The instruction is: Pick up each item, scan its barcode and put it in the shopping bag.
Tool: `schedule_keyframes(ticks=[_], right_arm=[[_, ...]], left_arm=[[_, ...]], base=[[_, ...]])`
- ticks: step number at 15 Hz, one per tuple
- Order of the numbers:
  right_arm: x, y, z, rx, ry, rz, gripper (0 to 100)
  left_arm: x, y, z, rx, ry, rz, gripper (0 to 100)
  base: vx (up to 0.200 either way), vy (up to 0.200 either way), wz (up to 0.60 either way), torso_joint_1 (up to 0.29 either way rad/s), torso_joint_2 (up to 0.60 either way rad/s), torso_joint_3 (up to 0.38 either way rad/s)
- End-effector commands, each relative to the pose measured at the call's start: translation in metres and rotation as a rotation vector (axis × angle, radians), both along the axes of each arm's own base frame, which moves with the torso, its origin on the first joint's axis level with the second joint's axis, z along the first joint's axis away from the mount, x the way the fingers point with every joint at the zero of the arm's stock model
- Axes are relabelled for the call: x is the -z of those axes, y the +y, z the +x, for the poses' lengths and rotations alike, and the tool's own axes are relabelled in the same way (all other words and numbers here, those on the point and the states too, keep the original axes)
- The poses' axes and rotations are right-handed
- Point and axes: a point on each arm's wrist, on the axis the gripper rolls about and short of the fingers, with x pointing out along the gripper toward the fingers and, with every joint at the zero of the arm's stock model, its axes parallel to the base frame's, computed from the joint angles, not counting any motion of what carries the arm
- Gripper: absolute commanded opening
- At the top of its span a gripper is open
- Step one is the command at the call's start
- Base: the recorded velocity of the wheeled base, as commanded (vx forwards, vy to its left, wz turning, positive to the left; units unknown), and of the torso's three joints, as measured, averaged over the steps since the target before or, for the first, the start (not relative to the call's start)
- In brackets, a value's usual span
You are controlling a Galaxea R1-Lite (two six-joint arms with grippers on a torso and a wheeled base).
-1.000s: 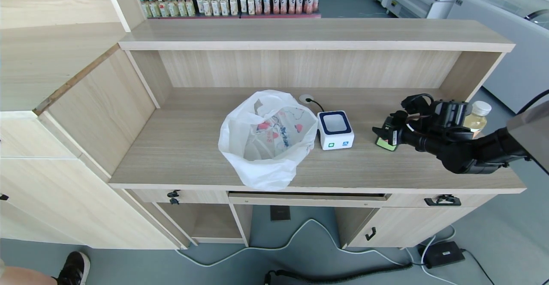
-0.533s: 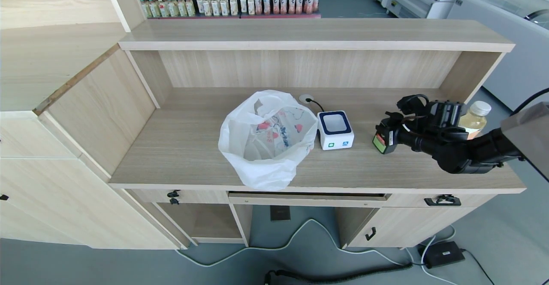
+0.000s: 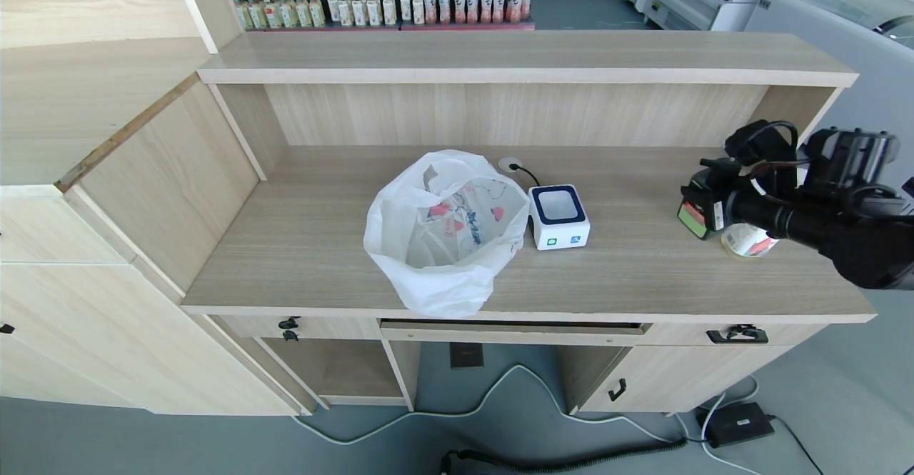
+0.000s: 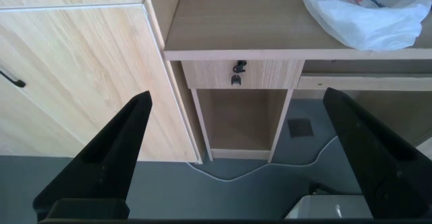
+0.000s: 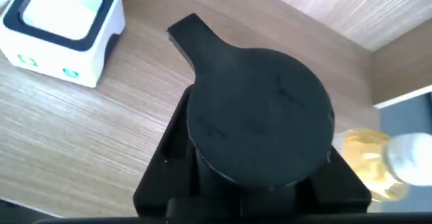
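Right hand (image 3: 698, 216) grips a small green-and-red pack (image 3: 688, 220) — turn its barcode toward the scanner (image 3: 558, 216), clear of the bottle (image 3: 746, 241).

Right hand (image 3: 695, 218) clenched, left hand (image 4: 236, 126) spread.

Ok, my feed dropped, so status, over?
Left claw open, empty. Right claw shut on pack, right of scanner. Bottle behind claw, off the scanner path.
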Motion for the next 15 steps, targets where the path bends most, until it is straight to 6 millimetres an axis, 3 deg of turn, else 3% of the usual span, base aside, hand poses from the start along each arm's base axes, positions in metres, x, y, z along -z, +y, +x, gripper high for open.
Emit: schedule_keyframes(ticks=[1, 3, 7, 8, 12, 15], right_arm=[[-0.048, -0.021, -0.124, 0.106, -0.157, -0.347, 0], [-0.054, -0.026, -0.169, 0.167, -0.243, -0.676, 0], [-0.059, 0.001, -0.202, -0.131, -0.454, -1.097, 0], [-0.072, 0.015, -0.222, -0.211, -0.684, -1.381, 0], [-0.072, 0.044, -0.246, -0.234, -1.046, -1.819, 0], [-0.056, 0.076, -0.241, -0.390, -1.311, -1.895, 0]], left_arm=[[0.000, 0.000, 0.000, 0.000, -0.001, 0.000, 100], [0.000, 0.000, 0.000, 0.000, -0.001, 0.000, 100], [0.000, 0.000, 0.000, 0.000, -0.001, 0.000, 100], [0.000, 0.000, 0.000, 0.000, -0.001, 0.000, 100], [0.000, 0.000, 0.000, 0.000, -0.001, 0.000, 100], [0.000, 0.000, 0.000, 0.000, -0.001, 0.000, 100]], base=[[0.000, 0.000, 0.00, 0.000, 0.00, 0.000], [0.000, 0.000, 0.00, 0.000, 0.00, 0.000], [0.000, 0.000, 0.00, 0.000, 0.00, 0.000], [0.000, 0.000, 0.00, 0.000, 0.00, 0.000], [0.000, 0.000, 0.00, 0.000, 0.00, 0.000], [0.000, 0.000, 0.00, 0.000, 0.00, 0.000]])
